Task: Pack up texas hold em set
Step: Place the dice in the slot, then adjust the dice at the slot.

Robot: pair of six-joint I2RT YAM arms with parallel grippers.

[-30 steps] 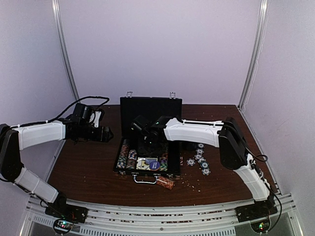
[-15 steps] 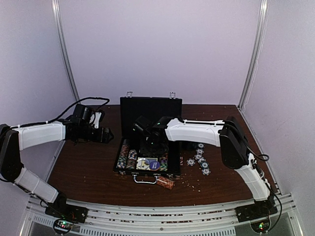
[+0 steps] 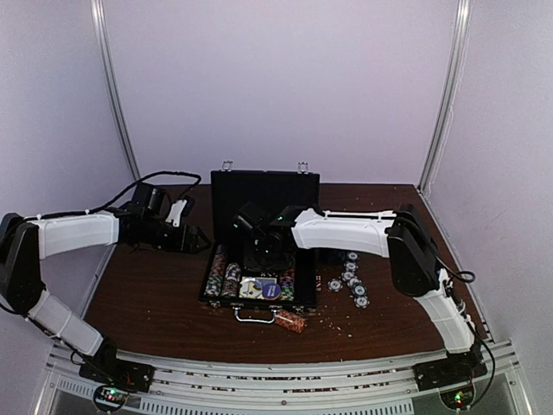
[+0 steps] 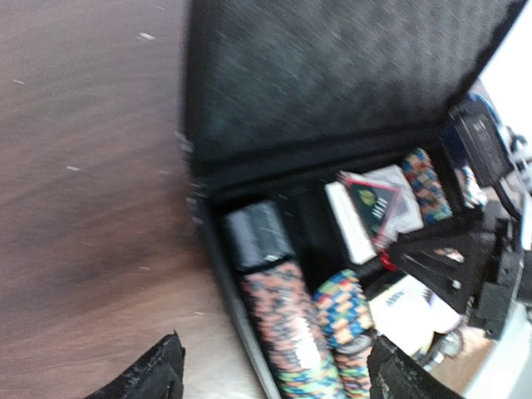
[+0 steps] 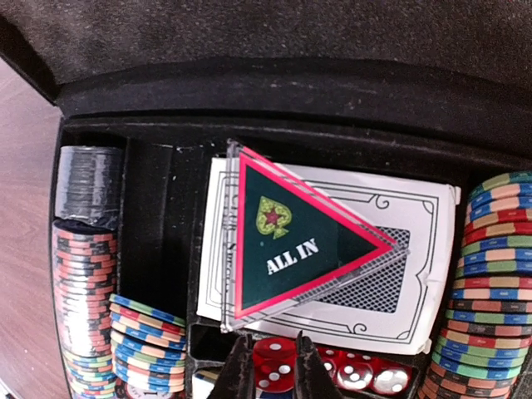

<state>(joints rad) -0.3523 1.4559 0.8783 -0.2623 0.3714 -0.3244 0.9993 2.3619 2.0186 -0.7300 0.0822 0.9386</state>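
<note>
In the top view the left arm rises from the lower left corner and runs level toward mid-frame. The left gripper (image 3: 197, 239) hangs above the table (image 3: 155, 294) just left of the briefcase (image 3: 265, 186). The right arm climbs from the lower right corner, folds at the elbow and reaches left across the case. The right gripper (image 3: 258, 258) points down into the middle of the case. The briefcase sits at frame centre with its long axis left to right. Its lid stands upright on the far side and its handle (image 3: 257, 316) faces the bottom edge. Loose chips (image 3: 350, 278) lie on the wood just right of it.

From the left wrist, the left gripper's fingers stand wide apart at the bottom edge, holding nothing. The open case runs diagonally, with the lid at upper right. Rows of poker chips (image 4: 287, 320) lie on edge in its troughs.

From the right wrist, the fingers are drawn narrow at the bottom centre, pressed to either side of a red die (image 5: 273, 366). More dice (image 5: 357, 371) lie in the same slot to its right. Above them lies a card deck (image 5: 407, 299) with an "ALL IN" triangle (image 5: 295, 241) on top. Chip rows fill both side troughs.
</note>
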